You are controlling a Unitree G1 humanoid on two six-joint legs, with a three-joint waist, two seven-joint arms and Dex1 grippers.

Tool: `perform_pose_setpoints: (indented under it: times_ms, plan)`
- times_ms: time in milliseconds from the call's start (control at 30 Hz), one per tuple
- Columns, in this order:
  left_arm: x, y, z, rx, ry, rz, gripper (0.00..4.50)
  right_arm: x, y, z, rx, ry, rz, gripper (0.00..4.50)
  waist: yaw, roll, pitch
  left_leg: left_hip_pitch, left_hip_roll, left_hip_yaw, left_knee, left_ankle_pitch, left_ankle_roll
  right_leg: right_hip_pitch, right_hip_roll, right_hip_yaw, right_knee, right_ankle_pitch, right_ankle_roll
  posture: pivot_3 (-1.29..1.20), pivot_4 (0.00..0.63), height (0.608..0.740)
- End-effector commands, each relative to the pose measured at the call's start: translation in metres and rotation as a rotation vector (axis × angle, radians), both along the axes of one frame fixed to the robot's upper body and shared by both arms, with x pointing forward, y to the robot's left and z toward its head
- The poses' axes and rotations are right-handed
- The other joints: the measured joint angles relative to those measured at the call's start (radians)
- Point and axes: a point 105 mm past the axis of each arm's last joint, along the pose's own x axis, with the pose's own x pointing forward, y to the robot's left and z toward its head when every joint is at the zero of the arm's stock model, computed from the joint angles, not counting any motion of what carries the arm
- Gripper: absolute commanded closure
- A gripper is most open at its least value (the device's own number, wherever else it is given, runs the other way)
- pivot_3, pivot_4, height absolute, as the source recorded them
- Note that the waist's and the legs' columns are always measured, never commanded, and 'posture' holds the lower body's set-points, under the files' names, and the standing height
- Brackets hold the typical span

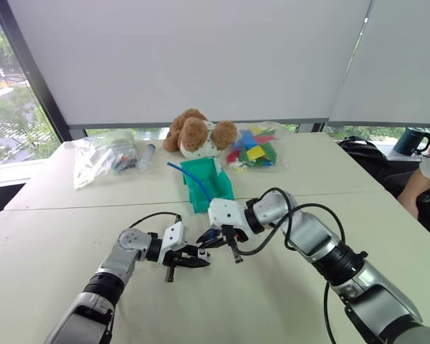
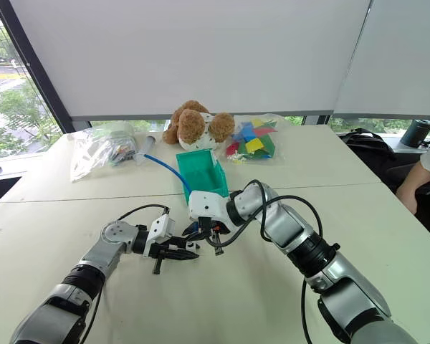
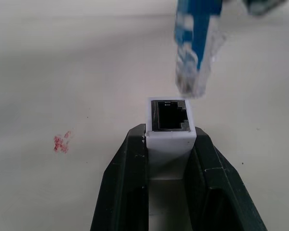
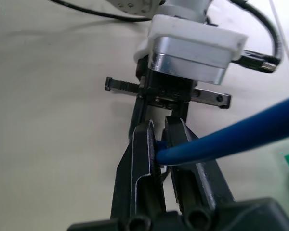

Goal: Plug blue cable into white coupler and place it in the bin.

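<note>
Holding a small white plastic coupler (image 3: 169, 126) between its two black fingers (image 3: 124, 187), the left gripper (image 1: 188, 259) lies low over the cream table (image 1: 72, 229) with the coupler's dark open socket turned toward the other arm, seemingly so a plug can slide straight in. The right gripper (image 1: 226, 247) is clamped on the thin bright blue cable (image 4: 241, 132) just behind its small clear plug (image 3: 196, 72), a grip that looks meant to keep the tip stiff for aiming. That plug hangs just above and slightly to one side of the socket, close but not yet inserted, so it needs lining up before it can be pushed in. From the pinch, the cable runs back across the table and up over the small teal-green plastic bin (image 1: 209, 188), which stands just beyond the two grippers, its low sloped lip facing the robot. Nothing but the passing cable can be seen in the bin. Behind it sit a brown teddy bear (image 1: 197, 132), a clear bag of coloured blocks (image 1: 254, 149) and another clear plastic bag (image 1: 104, 156) of small items.
</note>
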Motion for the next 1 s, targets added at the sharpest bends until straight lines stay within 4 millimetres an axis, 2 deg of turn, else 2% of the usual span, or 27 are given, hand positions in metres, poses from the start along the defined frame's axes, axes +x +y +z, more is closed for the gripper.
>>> perform_pose_setpoints:
  times_ms: [33,400,700,1000]
  plan:
    - [-0.001,0.001,-0.004,0.015,-0.002,0.003,4.12,0.000,0.008,0.010,-0.005,-0.037,0.042,4.50,0.000,0.000,0.000,0.000,0.000,0.000,0.000,0.000,0.000,0.000,0.000,0.000,0.000,0.000,0.000,0.00,0.150,0.740]
    - [-0.001,0.001,-0.002,0.003,-0.014,0.021,4.12,0.006,0.006,0.003,-0.062,-0.052,0.054,4.50,0.000,0.000,0.000,0.000,0.000,0.000,0.000,0.000,0.000,0.000,0.000,0.000,0.001,0.000,0.000,0.00,0.150,0.740]
    - [-0.002,-0.004,-0.001,-0.003,-0.022,0.014,4.12,0.012,0.007,0.005,-0.069,-0.074,0.048,4.50,0.001,0.000,0.000,0.001,0.000,0.000,0.001,0.000,0.000,0.000,0.000,0.000,0.001,0.000,0.000,0.00,0.150,0.740]
    - [-0.002,-0.007,-0.001,-0.014,-0.027,0.012,4.12,0.007,0.008,-0.003,-0.124,-0.055,0.084,4.50,0.003,0.000,0.000,0.001,0.000,0.000,0.001,0.000,0.000,0.001,-0.001,-0.001,0.001,0.000,0.000,0.00,0.150,0.740]
